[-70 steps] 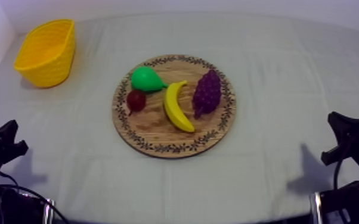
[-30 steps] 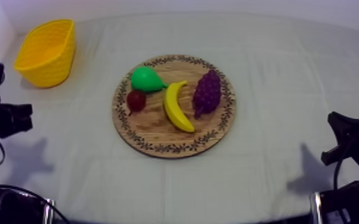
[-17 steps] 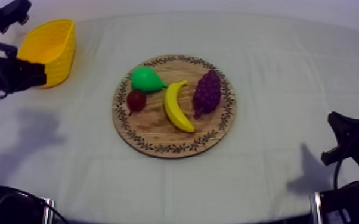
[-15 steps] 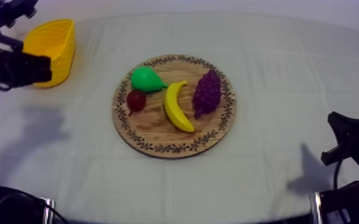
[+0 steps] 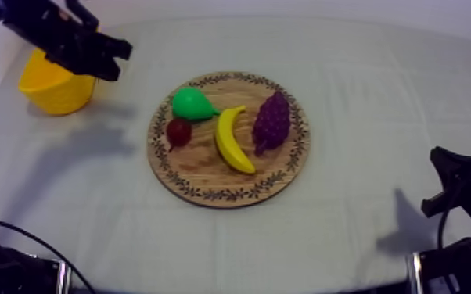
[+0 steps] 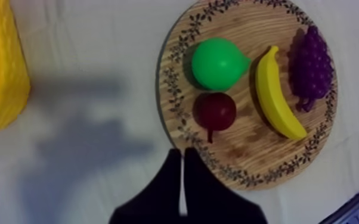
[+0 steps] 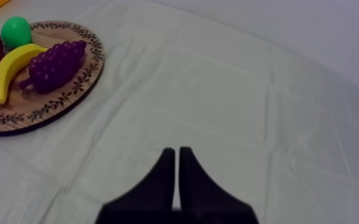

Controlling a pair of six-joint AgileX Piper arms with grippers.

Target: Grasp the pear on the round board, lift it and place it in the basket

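While the right arm has stayed parked well off the board's right side, the left arm has risen from its resting place and swung round. The left gripper [image 5: 120, 53] now hangs in the air off the upper left of the wooden board [image 5: 207, 168]. It is over the cloth beside the yellow basket [image 5: 51, 90], which stands well apart from the board on that same side. In the left wrist view its fingers lie pressed together as a narrow wedge, clenched on nothing, with their tips just off the board's edge nearest the small red fruit [image 6: 215, 110]. The right gripper [image 7: 176, 151] is likewise clenched and empty, over bare cloth away from the board.

The pear [image 5: 192, 103] has not moved. It lies on the board's upper-left part, close against the small red fruit, with the banana [image 5: 231, 141] toward the board's middle and the grapes [image 5: 271, 121] on the board's right part.

So the reach has begun and little more, and the pear is not yet touched. The left jaws will have to part before they come down on it. I judge the red fruit close enough to be knocked if the fingers descend on that side of the pear. The basket's place left of the board suits this arm for the drop.
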